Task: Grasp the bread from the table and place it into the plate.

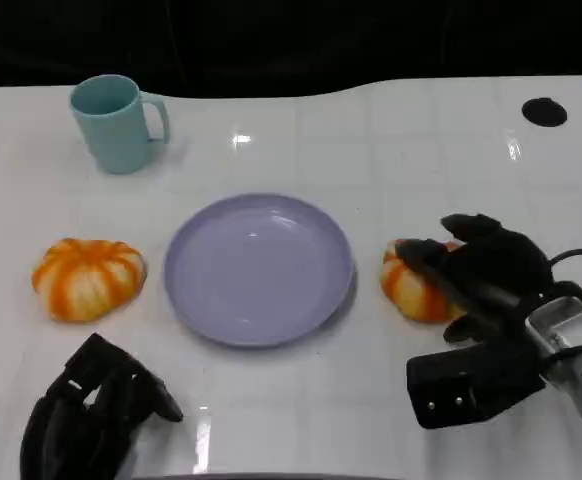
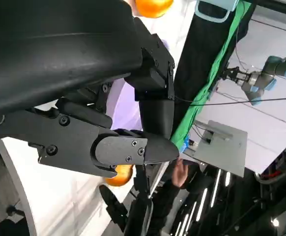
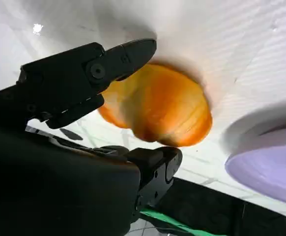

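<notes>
Two breads, one plate, one mug, and the right hand is on one of the breads.

The white table carries one lavender plate in the middle, with nothing in it. Two orange-and-white striped breads flank it: the left bread sits alone, and the right bread lies just beside the plate's rim with the right hand on it, fingers still open on both sides. One teal mug stands at the far left. The left hand hovers near the front edge, fingers curled in around nothing.
</notes>
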